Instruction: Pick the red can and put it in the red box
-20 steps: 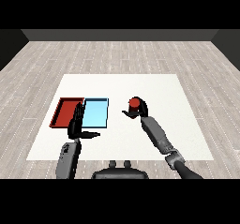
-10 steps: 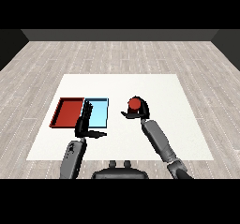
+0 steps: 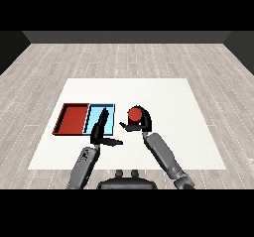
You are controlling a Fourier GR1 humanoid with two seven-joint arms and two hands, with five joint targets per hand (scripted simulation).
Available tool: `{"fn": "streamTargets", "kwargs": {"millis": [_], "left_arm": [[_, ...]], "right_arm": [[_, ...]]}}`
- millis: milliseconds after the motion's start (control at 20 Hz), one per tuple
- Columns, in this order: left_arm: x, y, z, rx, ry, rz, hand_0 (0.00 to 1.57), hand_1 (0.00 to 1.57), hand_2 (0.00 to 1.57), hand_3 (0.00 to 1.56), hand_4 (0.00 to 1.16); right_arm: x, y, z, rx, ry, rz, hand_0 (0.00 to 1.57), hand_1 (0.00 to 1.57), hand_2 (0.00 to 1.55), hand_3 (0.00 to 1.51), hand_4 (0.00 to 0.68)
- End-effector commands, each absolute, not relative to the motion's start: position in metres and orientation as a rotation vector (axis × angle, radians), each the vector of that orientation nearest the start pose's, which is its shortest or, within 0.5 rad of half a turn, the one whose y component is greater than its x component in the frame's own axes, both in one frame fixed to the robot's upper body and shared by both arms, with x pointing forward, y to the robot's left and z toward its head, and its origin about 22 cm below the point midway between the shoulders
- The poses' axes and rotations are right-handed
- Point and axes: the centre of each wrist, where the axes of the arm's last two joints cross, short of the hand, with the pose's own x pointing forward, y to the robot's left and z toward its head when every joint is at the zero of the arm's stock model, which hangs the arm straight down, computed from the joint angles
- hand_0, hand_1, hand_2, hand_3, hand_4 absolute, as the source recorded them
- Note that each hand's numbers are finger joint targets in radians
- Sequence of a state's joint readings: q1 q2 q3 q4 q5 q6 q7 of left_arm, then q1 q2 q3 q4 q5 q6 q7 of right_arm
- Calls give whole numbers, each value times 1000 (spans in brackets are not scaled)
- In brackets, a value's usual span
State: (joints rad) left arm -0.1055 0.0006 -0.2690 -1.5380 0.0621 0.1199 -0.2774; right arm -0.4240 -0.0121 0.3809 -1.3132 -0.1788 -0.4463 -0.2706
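**benchwatcher:** Since the earlier frame the right hand (image 3: 140, 123) has carried the red can (image 3: 134, 114) leftward, so it now sits just beside the right edge of the light blue tray (image 3: 94, 120) instead of well out to the right. Left hand (image 3: 100, 132) has clearly shifted to the right, from the border of the two trays to over the blue tray.

**tray_nerd:** Is the can actually gripped, or just being nudged along?

**benchwatcher:** Gripped, as far as I can see. The right hand's fingers curl round the can from the right and behind, thumb out to the lower left of it. Only the round red top of the can really shows. Can't tell whether its base touches the white bench (image 3: 168, 102) or is lifted off it.

**tray_nerd:** And the left hand?

**benchwatcher:** Relaxed, holding nothing. Fingers straight and pointing away from the robot across the blue tray, thumb sticking out to the right over the bench.

**tray_nerd:** So the can isn't in the red tray yet.

**benchwatcher:** Nope. The red tray (image 3: 62, 119) is at the far left, touching the blue one side by side, and the blue tray lies between it and the can. Both grey forearms come in from the lower corners, with the right one angled in toward the middle.
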Motion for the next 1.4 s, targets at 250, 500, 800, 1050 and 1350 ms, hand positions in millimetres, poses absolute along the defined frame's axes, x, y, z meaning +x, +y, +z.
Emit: {"fn": "streamTargets", "kwargs": {"millis": [250, 500, 800, 1050, 1350], "left_arm": [[283, 128, -4, -268, -1794, -119, 0, 0, 0, 0, 0], [269, 122, 2, -284, -1782, -105, 0, 0, 0, 0, 0], [284, 114, -33, -274, -1758, -131, 0, 0, 0, 0, 0], [268, 103, -38, -308, -1754, -125, 0, 0, 0, 0, 0], [281, 104, -6, -345, -1746, -108, 0, 0, 0, 0, 0]], "right_arm": [[298, -87, 44, 169, -1921, 8, 1462, 1462, 1443, 1389, 639], [288, -89, 56, 160, -1914, 25, 1457, 1457, 1448, 1379, 634], [299, -72, 34, 161, -1923, 45, 1450, 1450, 1434, 1381, 637], [293, -53, 53, 185, -1910, 59, 1435, 1435, 1437, 1376, 630], [291, -63, 37, 247, -1914, 34, 1481, 1481, 1437, 1371, 621]]}}
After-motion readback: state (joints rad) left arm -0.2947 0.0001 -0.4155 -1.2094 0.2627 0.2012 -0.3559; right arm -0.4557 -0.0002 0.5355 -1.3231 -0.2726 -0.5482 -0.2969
